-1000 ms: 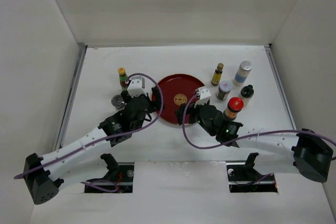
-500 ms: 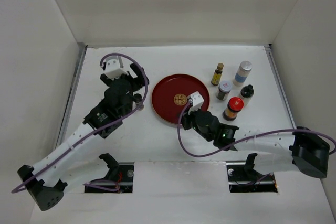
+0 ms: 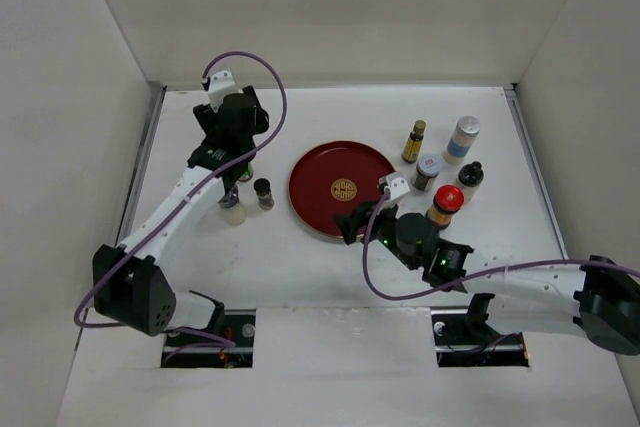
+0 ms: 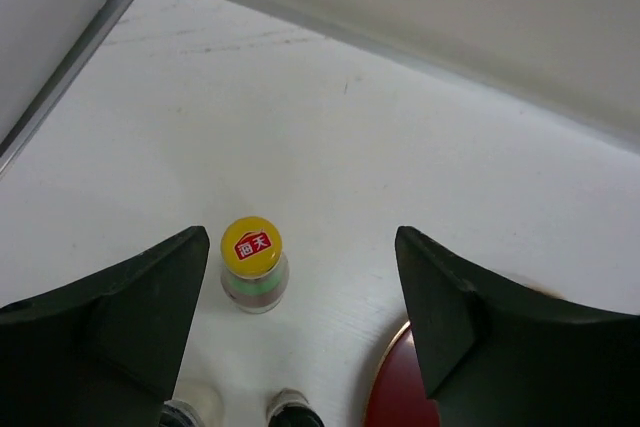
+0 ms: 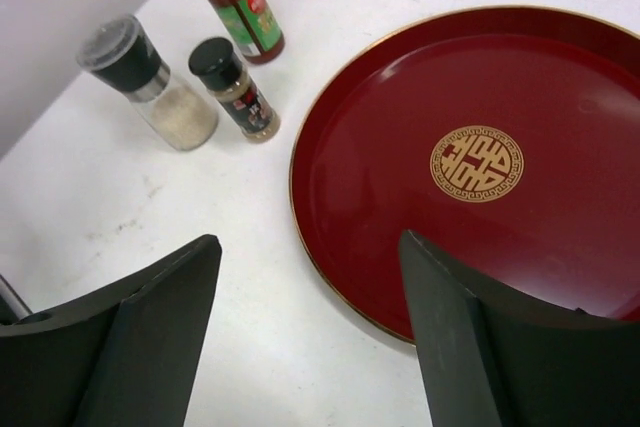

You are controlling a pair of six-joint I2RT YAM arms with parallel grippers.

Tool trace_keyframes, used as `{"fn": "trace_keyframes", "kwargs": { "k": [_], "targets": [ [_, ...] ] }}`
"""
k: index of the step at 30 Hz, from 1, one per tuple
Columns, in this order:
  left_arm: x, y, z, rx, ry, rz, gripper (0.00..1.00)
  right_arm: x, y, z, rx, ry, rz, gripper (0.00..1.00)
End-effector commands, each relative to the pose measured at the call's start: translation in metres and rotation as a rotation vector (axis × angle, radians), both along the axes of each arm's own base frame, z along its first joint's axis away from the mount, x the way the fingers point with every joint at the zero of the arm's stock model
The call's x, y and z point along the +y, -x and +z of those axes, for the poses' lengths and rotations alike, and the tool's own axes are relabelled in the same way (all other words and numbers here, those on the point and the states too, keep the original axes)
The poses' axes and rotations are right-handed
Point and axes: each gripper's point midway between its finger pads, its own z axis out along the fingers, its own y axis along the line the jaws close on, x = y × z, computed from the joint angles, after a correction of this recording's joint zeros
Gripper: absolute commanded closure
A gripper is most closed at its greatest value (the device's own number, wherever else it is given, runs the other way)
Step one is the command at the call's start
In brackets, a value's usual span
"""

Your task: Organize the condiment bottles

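Top external shows me two groups of bottles on the table (image 3: 300,262), with the round red tray (image 3: 320,162) between them. Left of the tray stand a clear shaker (image 3: 232,209) and a small black-capped jar (image 3: 263,192), close together. The green yellow-capped bottle (image 4: 251,252) is just behind them, mostly covered by my left arm. Right of the tray are the slim amber bottle (image 3: 414,140), the tall white bottle (image 3: 462,137), the grey-lidded dark jar (image 3: 427,171), a black-capped bottle (image 3: 470,176) and the red-lidded jar (image 3: 445,204). They stand near one another on the table, off the tray. Every bottle I can see stands upright, long axis vertical, cap up.

On the left wrist view the left claw (image 4: 300,237) is released, fingers spread wide above the yellow cap. The bottle stands nearer the left finger, with a sliver of table showing between them. The shaker and jar tops peek in at the bottom edge and the tray rim at lower right, so those two crowd the bottle's near side.

On the right wrist view the right claw (image 5: 310,247) is also released and grasps nothing. It hangs over the tray's rim on the side toward my arm bases.
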Motion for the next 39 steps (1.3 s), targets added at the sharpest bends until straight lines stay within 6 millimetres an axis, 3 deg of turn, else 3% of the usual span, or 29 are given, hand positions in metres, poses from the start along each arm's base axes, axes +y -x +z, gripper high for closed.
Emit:
{"fn": "trace_keyframes", "kwargs": {
  "k": [1,6,17,30,35,39],
  "targets": [
    [0.006,-0.001,-0.002,-0.006,0.026,-0.002,0.27,0.002,-0.001,0.024,-0.044,-0.095,0.002,0.2],
    [0.021,-0.007,-0.021,0.014,0.019,0.05,0.29,-0.001,-0.007,0.019,-0.035,-0.077,-0.016,0.19],
    [0.023,-0.016,-0.066,0.069,0.033,0.074,0.37,-0.002,-0.011,0.012,-0.027,-0.062,-0.03,0.18],
    [0.029,-0.03,-0.084,0.077,0.03,0.091,0.46,0.0,-0.012,0.008,-0.023,-0.049,-0.03,0.18],
    [0.029,-0.027,-0.087,0.075,0.031,0.092,0.58,0.0,-0.012,0.005,-0.019,-0.04,-0.03,0.18],
    [0.03,-0.027,-0.075,0.037,0.039,0.097,0.73,0.001,-0.013,0.004,-0.017,-0.041,-0.028,0.18]
  ]
}}
